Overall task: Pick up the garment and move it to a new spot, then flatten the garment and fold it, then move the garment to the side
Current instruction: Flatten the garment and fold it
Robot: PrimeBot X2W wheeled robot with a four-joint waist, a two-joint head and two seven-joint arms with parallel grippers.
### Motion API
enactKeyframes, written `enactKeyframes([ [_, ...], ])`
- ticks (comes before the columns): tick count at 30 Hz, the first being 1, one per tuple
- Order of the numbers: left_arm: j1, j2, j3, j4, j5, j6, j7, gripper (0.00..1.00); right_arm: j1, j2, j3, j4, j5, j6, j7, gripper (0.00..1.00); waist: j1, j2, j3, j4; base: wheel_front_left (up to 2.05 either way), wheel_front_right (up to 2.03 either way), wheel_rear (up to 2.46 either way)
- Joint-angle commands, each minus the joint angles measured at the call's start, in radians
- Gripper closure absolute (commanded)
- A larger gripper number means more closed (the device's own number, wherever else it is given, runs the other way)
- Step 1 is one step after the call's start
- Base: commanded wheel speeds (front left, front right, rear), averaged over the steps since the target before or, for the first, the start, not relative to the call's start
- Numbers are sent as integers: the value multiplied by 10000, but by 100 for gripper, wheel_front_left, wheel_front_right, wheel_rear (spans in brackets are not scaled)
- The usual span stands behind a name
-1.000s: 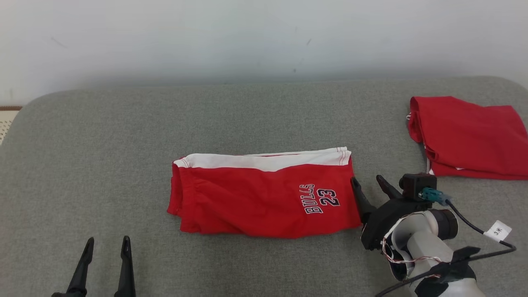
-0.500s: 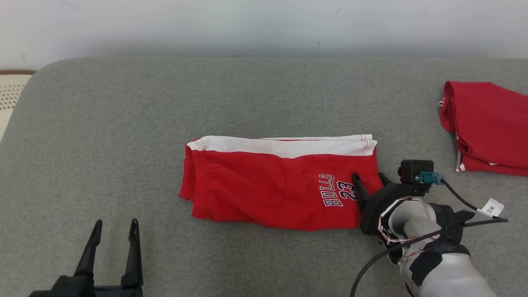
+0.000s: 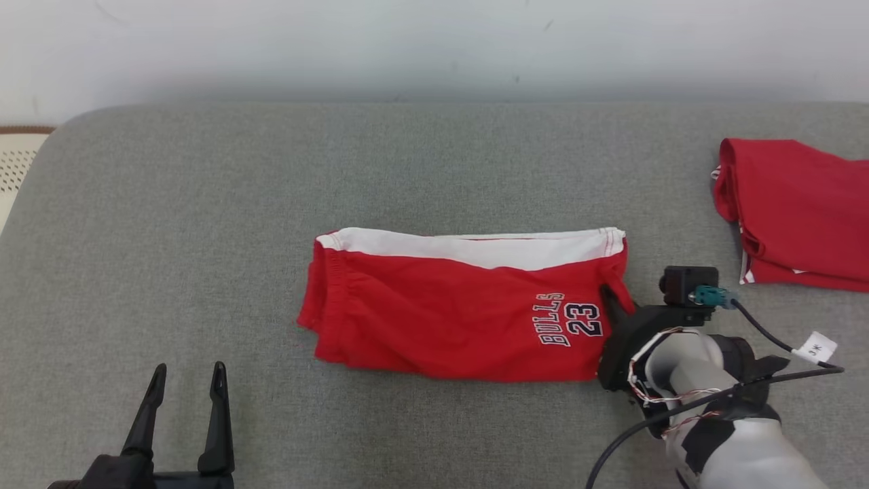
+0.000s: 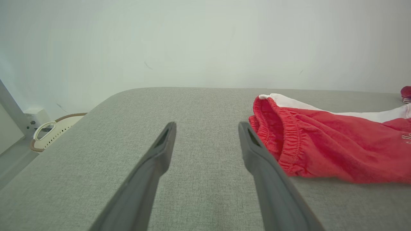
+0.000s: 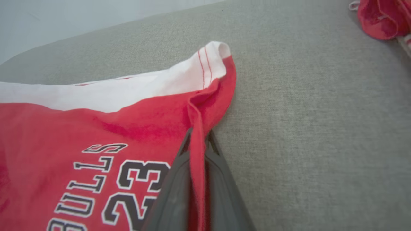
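The garment is a pair of red shorts with a white band and "BULLS 23" print, folded flat in the middle of the grey surface. My right gripper is shut on the garment's right edge, pinching a ridge of red cloth between its fingers. The same garment fills the left of the right wrist view. My left gripper stands open at the lower left, apart from the garment. In the left wrist view its fingers point past the elastic waistband end.
A second red garment lies folded at the far right of the grey surface, also seen as red cloth in the right wrist view. A pale wall runs behind. A cream basket sits beyond the left edge.
My right gripper moved onto the garment's right edge and closed on it, raising a small ridge of cloth. The head camera shifted. The left gripper stayed open.
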Motion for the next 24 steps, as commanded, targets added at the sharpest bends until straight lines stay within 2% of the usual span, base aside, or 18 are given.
enactKeyframes([
  [1, 140, 4, 10, 36, 112, 36, -38, 0, 109, -143, 74, -39, 101, 1, -87, 100, 1, -1, -169, -84, 0, 0, 0],
  [10, 461, -15, 28, 28, -4, 39, -38, 0, 273, -922, 716, -687, 889, 1, -81, 100, 1, -1, -597, -252, 0, 0, 0],
  [24, 438, -57, -161, 55, -85, 8, -38, 0, 502, -1305, 2249, -4344, 3645, 2, 898, 100, 1, -1, -652, -254, 0, 0, 0],
])
